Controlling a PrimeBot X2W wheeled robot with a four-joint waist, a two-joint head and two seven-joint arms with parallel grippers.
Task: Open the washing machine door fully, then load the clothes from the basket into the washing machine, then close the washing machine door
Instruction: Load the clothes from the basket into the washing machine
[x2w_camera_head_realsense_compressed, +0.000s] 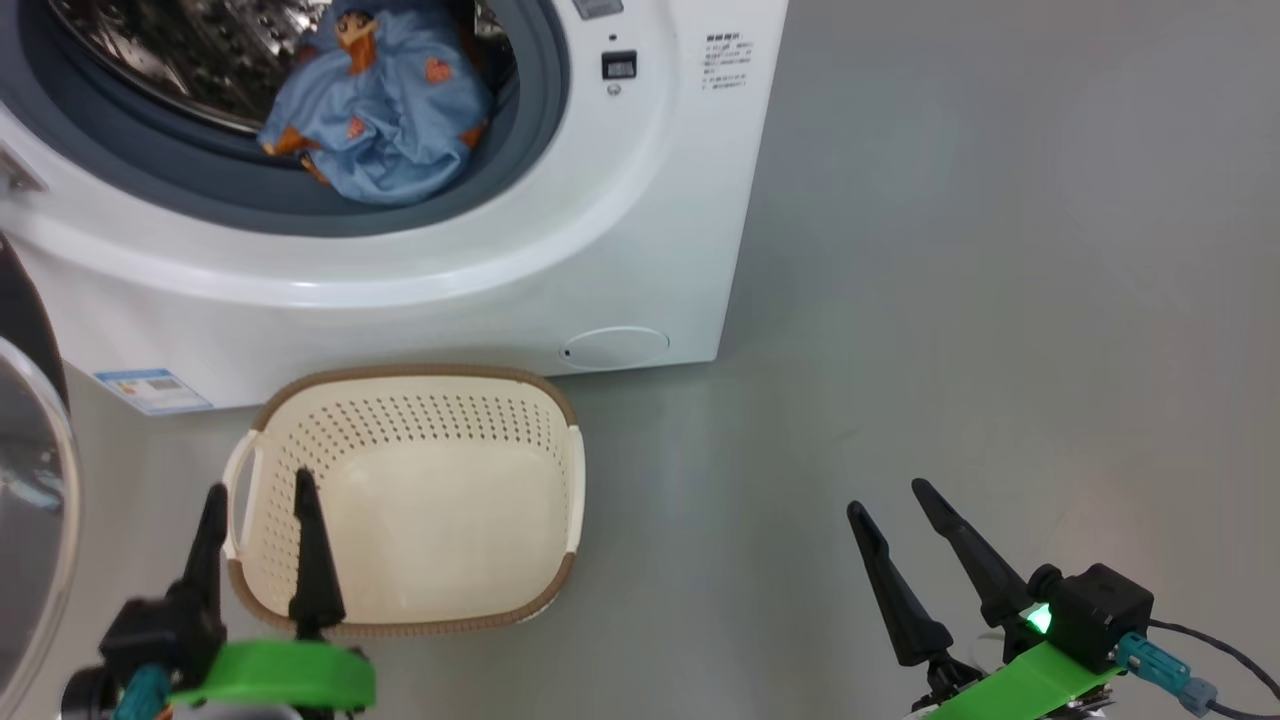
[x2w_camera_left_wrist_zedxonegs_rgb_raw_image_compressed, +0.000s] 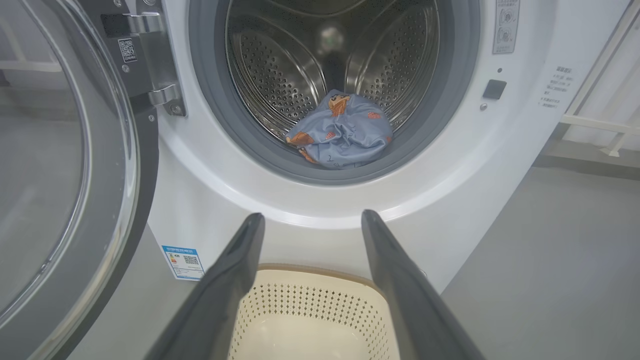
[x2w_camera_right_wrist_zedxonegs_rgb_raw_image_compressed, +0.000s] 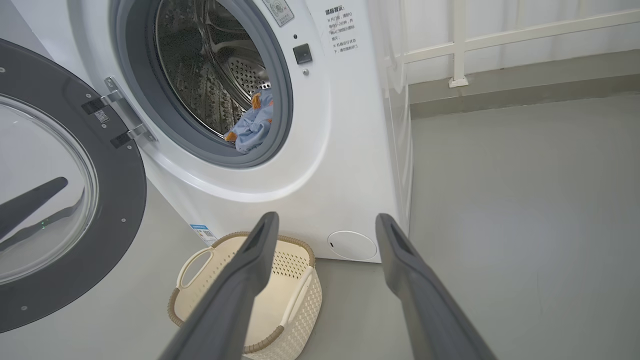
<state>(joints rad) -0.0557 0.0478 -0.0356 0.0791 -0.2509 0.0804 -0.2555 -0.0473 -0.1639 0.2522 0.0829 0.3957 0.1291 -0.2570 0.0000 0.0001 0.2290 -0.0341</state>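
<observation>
Lying in one washing machine (x2w_camera_head_realsense_compressed: 640, 220): one clothes bundle (x2w_camera_head_realsense_compressed: 385, 120) (one basket (x2w_camera_head_realsense_compressed: 420, 420) nearby).

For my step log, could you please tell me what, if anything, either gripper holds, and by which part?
Nothing is held: the left gripper and right gripper are open; the clothes lie in the drum.

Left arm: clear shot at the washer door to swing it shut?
Probably yes. The door stands open just left of the open, empty left end effector, nothing between them. The basket sits below it, not in the path.
</observation>
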